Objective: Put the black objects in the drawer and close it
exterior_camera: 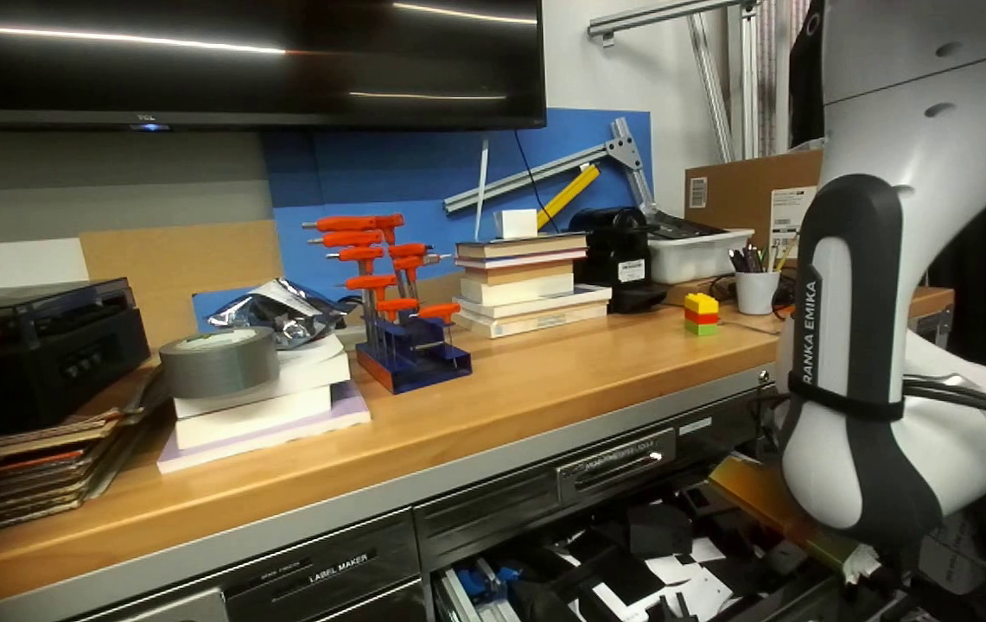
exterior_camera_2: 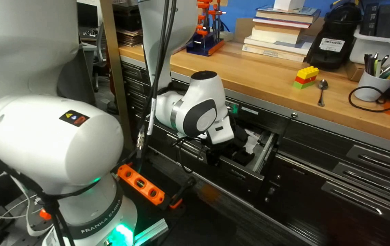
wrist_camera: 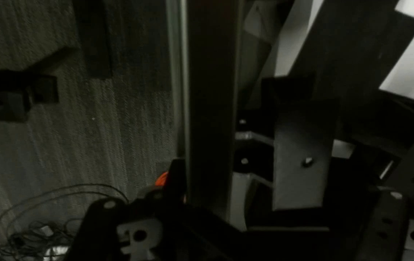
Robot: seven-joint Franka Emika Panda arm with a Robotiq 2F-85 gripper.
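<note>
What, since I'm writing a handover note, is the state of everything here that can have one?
Drawer: pulled open
Gripper: open
LABEL MAKER drawer: closed
TV: screen dark, small light lit
White cup: upright, holding pens
Toy bricks: stacked
Spoon: lying on the worktop
Tape roll: lying flat
Base light: glowing green

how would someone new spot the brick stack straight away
Find the wooden worktop below the TV, then the pen cup standing on it. Just left of the pen cup in both exterior views is the small brick stack. Unlike the white pen cup and the black device nearby, it is banded yellow over red over green.
</note>
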